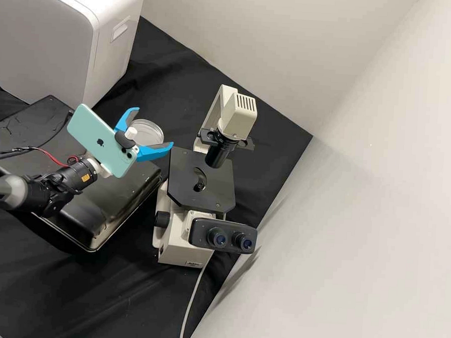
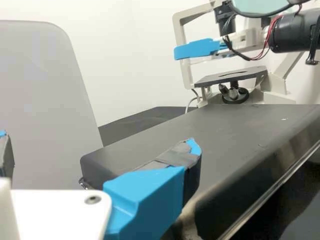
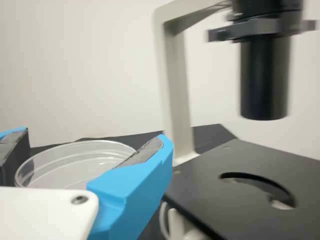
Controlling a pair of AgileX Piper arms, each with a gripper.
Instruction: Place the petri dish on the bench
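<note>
Held across the rim in the wide-spread right hand (image 1: 152, 128): dish (image 1: 149, 130), up in the air over the black case (image 1: 107, 208), beside the microscope (image 1: 200, 188). In the open left hand (image 2: 97, 145), nothing. Probably light, stiff, slippery, easy to crack; best gripped gently at the rim.

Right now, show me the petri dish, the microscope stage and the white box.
petri dish (image 3: 70, 162), right wrist view, its clear top
microscope stage (image 1: 219, 191), high view, bare plate beside the hole
white box (image 1: 51, 39), high view, middle of its front face
</note>
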